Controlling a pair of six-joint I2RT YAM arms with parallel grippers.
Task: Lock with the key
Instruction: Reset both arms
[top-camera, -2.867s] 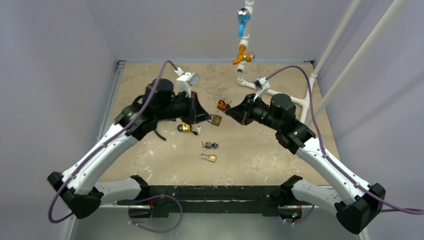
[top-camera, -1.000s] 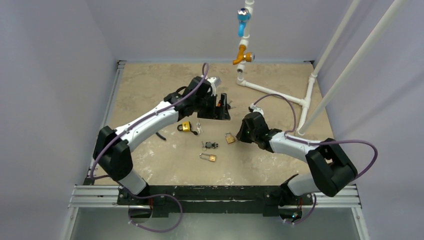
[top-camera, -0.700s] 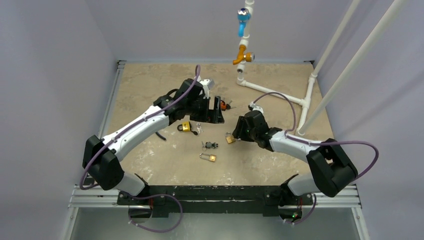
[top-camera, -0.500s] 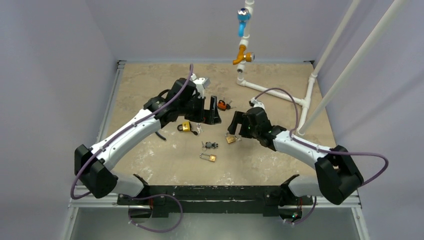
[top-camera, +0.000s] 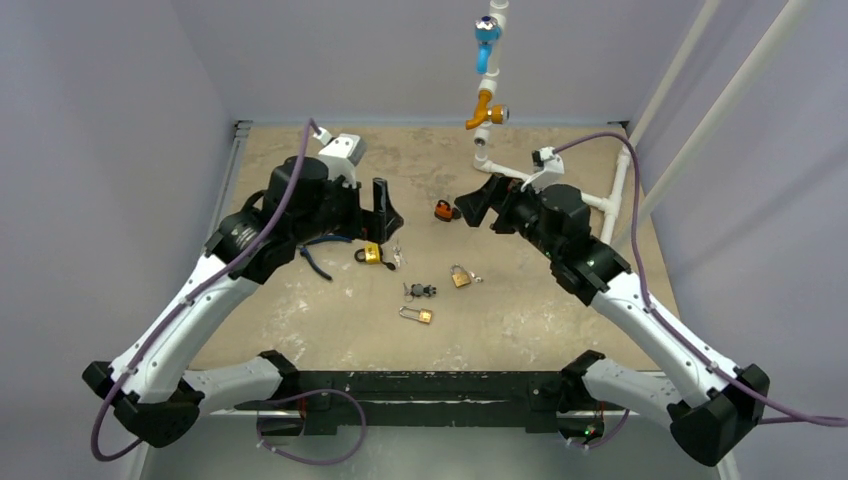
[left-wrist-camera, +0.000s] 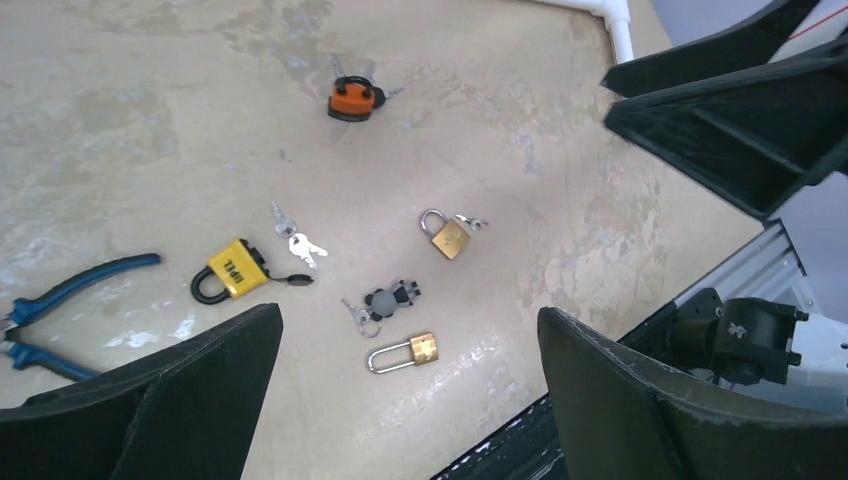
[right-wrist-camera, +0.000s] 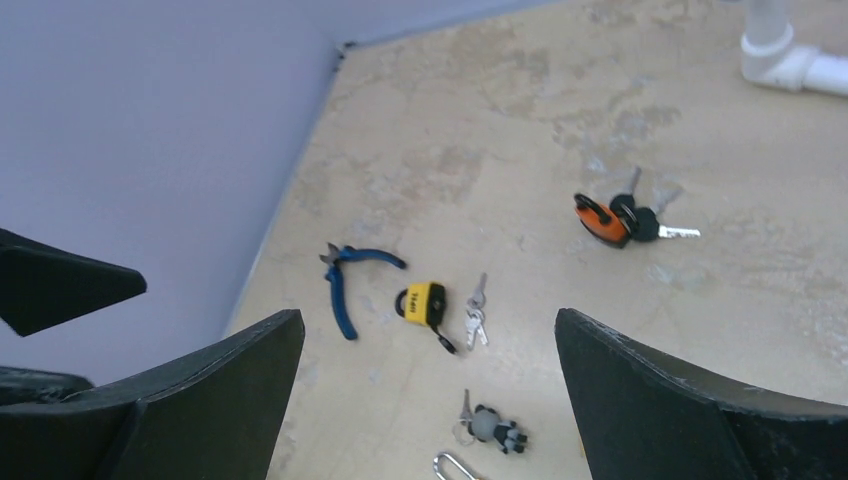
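Note:
A small brass padlock (top-camera: 461, 276) (left-wrist-camera: 446, 236) lies on the table with its shackle toward the back and a small key (left-wrist-camera: 470, 221) at its side. Neither gripper touches it. My left gripper (top-camera: 385, 208) (left-wrist-camera: 410, 400) hangs open and empty above the table's left middle. Raised at the right, near the orange padlock (top-camera: 442, 210) (right-wrist-camera: 600, 220), my right gripper (top-camera: 475, 203) (right-wrist-camera: 430, 400) is open and empty too. The right wrist view does not show the brass padlock.
A yellow padlock (top-camera: 371, 255) (right-wrist-camera: 424, 303) lies beside loose keys (left-wrist-camera: 297, 240) (right-wrist-camera: 475, 315). Blue pliers (top-camera: 315, 258) (right-wrist-camera: 345, 285) lie left of it. A key on a grey figure keychain (top-camera: 420, 291) and a long-shackle brass padlock (top-camera: 417, 315) lie nearer. White pipework (top-camera: 545, 185) stands back right.
The right gripper opened and let go of the small brass padlock, which stays on the table. Both arms lifted and drew apart; the left gripper opened fully.

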